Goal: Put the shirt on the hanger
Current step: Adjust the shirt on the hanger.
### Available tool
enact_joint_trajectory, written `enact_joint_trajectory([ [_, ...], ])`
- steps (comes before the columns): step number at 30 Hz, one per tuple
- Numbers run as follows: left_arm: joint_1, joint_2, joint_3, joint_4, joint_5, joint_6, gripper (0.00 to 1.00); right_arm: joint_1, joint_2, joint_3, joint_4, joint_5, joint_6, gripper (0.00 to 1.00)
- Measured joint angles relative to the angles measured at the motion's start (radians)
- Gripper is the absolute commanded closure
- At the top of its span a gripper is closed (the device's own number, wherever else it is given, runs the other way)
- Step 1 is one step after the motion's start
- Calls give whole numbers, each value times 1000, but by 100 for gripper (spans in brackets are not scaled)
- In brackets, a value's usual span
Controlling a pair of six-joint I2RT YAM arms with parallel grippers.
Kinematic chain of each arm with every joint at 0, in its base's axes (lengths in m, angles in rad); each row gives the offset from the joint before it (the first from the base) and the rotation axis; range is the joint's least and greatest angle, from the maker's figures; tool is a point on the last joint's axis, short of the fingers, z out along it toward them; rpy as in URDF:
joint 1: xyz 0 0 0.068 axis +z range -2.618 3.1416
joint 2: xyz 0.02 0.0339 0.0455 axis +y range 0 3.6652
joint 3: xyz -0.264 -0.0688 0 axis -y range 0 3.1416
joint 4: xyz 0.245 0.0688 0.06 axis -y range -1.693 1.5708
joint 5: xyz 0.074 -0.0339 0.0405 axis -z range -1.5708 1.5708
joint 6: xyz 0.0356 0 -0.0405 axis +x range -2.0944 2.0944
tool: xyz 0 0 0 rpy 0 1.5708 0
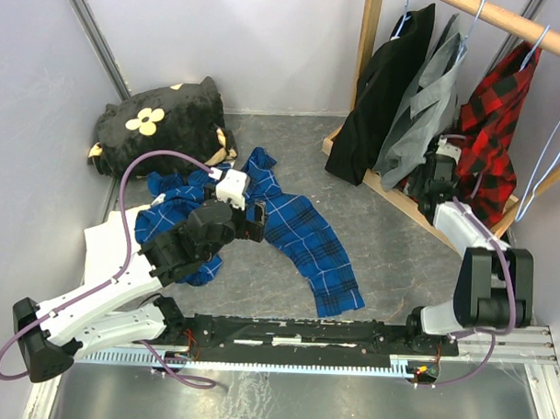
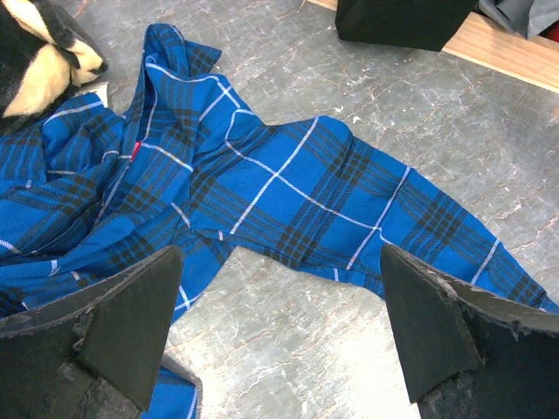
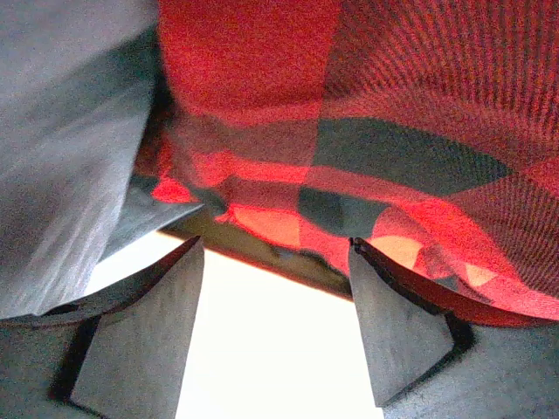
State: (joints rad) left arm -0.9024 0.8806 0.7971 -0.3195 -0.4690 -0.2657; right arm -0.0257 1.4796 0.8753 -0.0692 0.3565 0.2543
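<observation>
**Desk:** Where is the shirt, and what has each hand got?

**Me:** It hangs on the hanger, which is hooked over the wooden rail. Its hem drapes just above the tips of my right gripper. Those jaws stand apart with only bright gap between them, so I'd say nothing is pinched (the cloth may brush the right-hand finger; I can't tell). A grey garment hangs just left of that hand.

**Desk:** Why is it so low?

**Me:** My guess is that the hem is the place to steady the cloth, and the hanging looks done. The left gripper is spread wide and empty, poised above the blue plaid shirt, which is crumpled directly beneath it.

**Desk:** And the surroundings?

**Me:** A grey marbled tabletop lies below both hands, with pale walls beyond. A black flowered cushion sits in the corner, well past the left hand.
</observation>
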Motion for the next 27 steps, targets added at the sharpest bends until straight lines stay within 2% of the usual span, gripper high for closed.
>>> enact_joint_trajectory([
  [8, 5, -1, 0, 0, 0, 0, 0, 82, -232, -165, 4, -26, 113, 16],
  [16, 5, -7, 0, 0, 0, 0, 0, 285, -473, -293, -109, 62, 211, 15],
  [21, 5, -10, -2, 0, 0, 0, 0, 391, -596, -303, -226, 131, 259, 15],
  [27, 5, -11, -2, 0, 0, 0, 0, 585, -683, -303, -355, 254, 289, 15],
])
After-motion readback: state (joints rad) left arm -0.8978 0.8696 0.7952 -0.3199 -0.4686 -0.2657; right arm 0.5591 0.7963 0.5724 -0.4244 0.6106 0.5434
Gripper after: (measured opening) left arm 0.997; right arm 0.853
